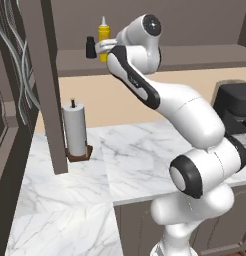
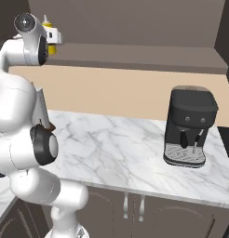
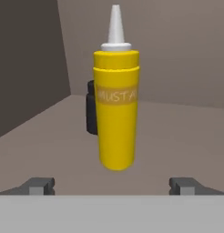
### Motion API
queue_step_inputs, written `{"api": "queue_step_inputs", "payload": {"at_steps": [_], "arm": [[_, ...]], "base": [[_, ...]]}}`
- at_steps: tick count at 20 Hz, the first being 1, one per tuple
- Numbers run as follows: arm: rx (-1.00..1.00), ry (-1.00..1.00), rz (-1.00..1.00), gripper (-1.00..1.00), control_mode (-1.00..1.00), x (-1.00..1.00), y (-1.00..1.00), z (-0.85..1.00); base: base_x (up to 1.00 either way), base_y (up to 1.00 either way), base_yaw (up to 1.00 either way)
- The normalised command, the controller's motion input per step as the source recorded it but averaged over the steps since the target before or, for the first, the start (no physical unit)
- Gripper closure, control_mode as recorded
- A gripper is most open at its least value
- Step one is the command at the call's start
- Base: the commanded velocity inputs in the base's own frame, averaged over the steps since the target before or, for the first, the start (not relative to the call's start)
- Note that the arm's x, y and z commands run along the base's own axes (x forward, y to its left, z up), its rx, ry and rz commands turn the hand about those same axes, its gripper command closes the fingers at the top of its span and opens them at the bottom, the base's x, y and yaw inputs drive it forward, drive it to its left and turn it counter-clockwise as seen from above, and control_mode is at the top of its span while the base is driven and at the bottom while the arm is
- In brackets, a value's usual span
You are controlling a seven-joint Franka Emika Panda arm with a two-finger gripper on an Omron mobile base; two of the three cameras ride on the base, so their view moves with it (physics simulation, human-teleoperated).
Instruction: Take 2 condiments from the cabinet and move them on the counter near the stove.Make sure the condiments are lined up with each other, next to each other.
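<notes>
hand view puts the yellow squeeze bottle [image 3: 116,109] dead ahead, upright on the cabinet [image 3: 177,132] shelf board, with the black bottle [image 3: 91,109] just behind it to the left and mostly hidden. my gripper [image 3: 112,185] is spread as wide as it goes, fingertips [image 3: 39,185] either side of the bottle and short of it, holding nothing. i judge the yellow one light, smooth plastic that gives a little under squeeze (so a bit slippery), and top-heavy enough to tip; i'd take it around the straight body at the label band, never the white nozzle. whether either bottle is full i can't tell. left base view shows both bottles high on the shelf, far above the counter [image 1: 140,150], near the paper-towel roll [image 1: 75,130].
</notes>
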Motion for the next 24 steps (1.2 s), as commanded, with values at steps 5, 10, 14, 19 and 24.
{"api": "queue_step_inputs", "payload": {"at_steps": [5,10,14,19,24], "arm": [[0.0,0.01,0.0,-1.0,-1.0,0.34,0.08,0.0],[0.0,0.0,0.0,-1.0,-1.0,0.22,0.11,0.0],[0.0,0.0,0.0,-1.0,-1.0,0.22,0.06,0.0],[0.0,0.0,0.0,-1.0,-1.0,0.18,0.05,-0.02],[0.0,0.0,0.0,-1.0,-1.0,0.14,0.05,-0.04]], "base": [[0.0,0.0,0.0],[0.0,0.0,0.0],[0.0,0.0,0.0],[0.0,0.0,0.0],[0.0,0.0,0.0]]}}
